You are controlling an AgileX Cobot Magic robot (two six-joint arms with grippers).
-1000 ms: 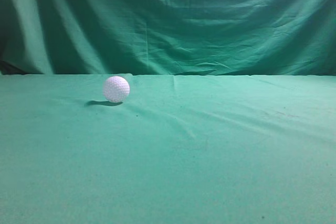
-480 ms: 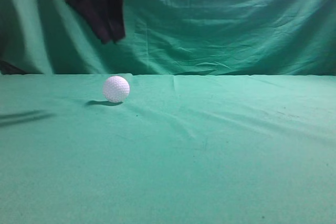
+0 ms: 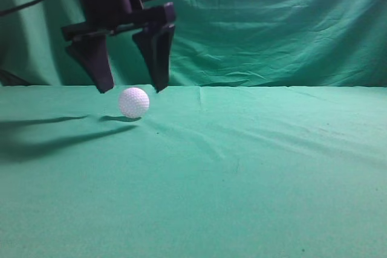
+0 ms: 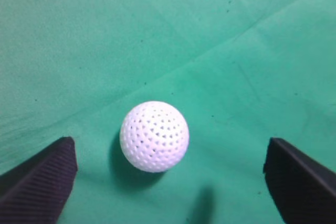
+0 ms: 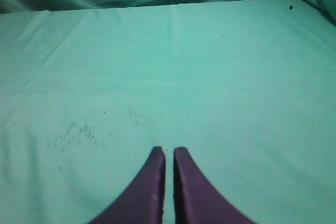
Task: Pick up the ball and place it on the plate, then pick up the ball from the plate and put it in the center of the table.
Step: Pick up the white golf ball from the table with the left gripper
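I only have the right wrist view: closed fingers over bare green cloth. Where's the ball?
Observer: The ball sits on the table, left of middle in the exterior view.
Operator: Is the left arm near it?
Observer: Yes, the left gripper hangs just above it, jaws wide open.
Operator: Lined up?
Observer: The left wrist view shows the ball between both fingertips, untouched.

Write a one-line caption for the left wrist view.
Open left end effector straddles the white ball resting on the green table.
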